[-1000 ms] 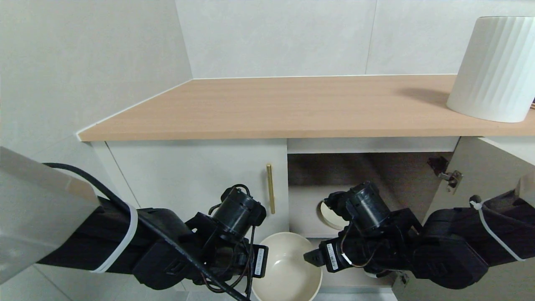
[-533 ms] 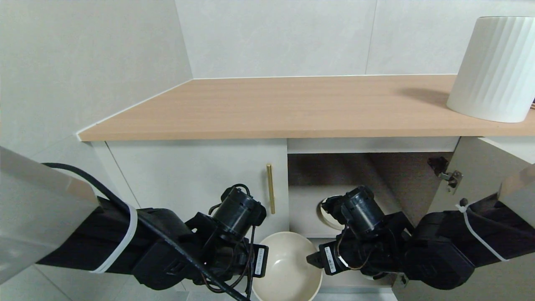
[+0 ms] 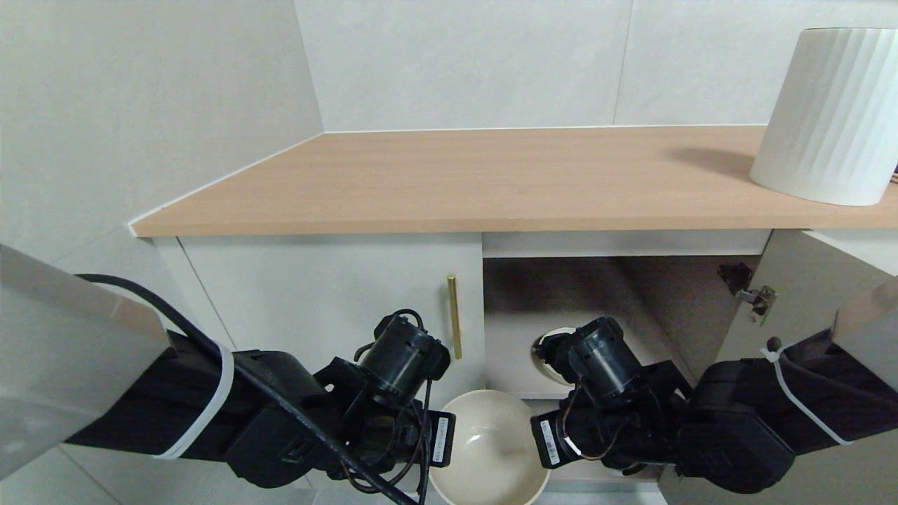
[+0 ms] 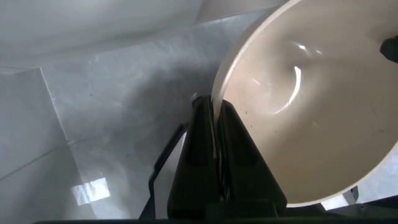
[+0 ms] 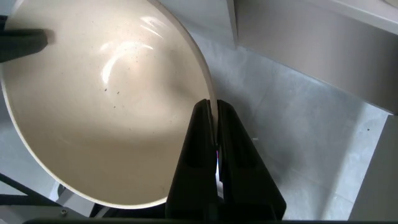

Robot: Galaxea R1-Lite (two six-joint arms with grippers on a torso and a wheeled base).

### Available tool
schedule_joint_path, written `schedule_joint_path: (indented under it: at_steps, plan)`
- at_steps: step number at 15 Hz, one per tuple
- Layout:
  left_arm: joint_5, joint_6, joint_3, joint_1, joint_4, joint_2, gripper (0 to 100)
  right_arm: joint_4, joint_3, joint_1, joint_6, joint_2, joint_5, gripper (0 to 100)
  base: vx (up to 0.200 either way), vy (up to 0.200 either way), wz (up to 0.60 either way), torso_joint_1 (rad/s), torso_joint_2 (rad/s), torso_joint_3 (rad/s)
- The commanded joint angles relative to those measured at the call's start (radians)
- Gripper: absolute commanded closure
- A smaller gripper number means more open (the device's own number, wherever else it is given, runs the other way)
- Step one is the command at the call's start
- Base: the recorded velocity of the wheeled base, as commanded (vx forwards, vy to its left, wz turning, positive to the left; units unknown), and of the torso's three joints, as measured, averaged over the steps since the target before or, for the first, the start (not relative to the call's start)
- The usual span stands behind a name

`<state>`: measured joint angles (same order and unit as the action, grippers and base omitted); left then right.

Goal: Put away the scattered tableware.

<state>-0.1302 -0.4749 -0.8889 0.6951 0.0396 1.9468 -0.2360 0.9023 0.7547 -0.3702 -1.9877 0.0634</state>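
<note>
Cream bowl (image 3: 489, 449), bottom centre of head view, sits slightly lower & further right than 1 s ago. R arm has dropped. The right gripper (image 5: 213, 118) pinches one rim and the left gripper (image 4: 214, 118) clamps the opposite one. Prob. a right-handed carry into the open cabinet (image 3: 631, 294).

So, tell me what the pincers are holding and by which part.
Both hold one cream bowl by its rim: the left pincer on the robot's left side, the right pincer opposite, each with one finger inside and one outside.
</note>
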Motion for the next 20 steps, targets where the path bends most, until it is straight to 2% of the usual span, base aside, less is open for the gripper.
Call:
schedule_joint_path:
  at_steps: [1,4,5,13,17,20]
  plan:
    - [-0.003,-0.001,-0.001,0.0,-0.003,0.001,100,0.003,0.0,0.0,0.001,-0.002,0.003,100,0.0,0.0,0.0,0.0,0.0,0.0]
    - [-0.003,-0.001,0.001,0.0,-0.003,-0.003,100,0.003,0.003,0.0,0.001,-0.002,0.003,100,0.0,0.0,0.0,0.0,0.0,0.0]
    - [-0.003,-0.001,0.001,0.0,-0.003,-0.002,0,0.003,0.003,0.0,0.001,-0.002,0.003,100,0.0,0.0,0.0,0.0,0.0,0.0]
    - [-0.003,-0.001,-0.001,0.0,-0.003,-0.005,0,0.027,0.004,-0.003,0.011,-0.023,0.022,100,0.0,0.0,0.0,0.0,0.0,0.0]
    - [-0.003,-0.001,-0.001,0.0,-0.003,-0.005,0,0.136,0.035,-0.043,0.022,-0.034,0.115,100,0.0,0.0,0.0,0.0,0.0,0.0]
    - [-0.003,-0.001,-0.001,0.0,-0.003,-0.008,0,0.136,0.07,-0.117,0.017,-0.042,0.15,100,0.0,0.0,0.0,0.0,0.0,0.0]
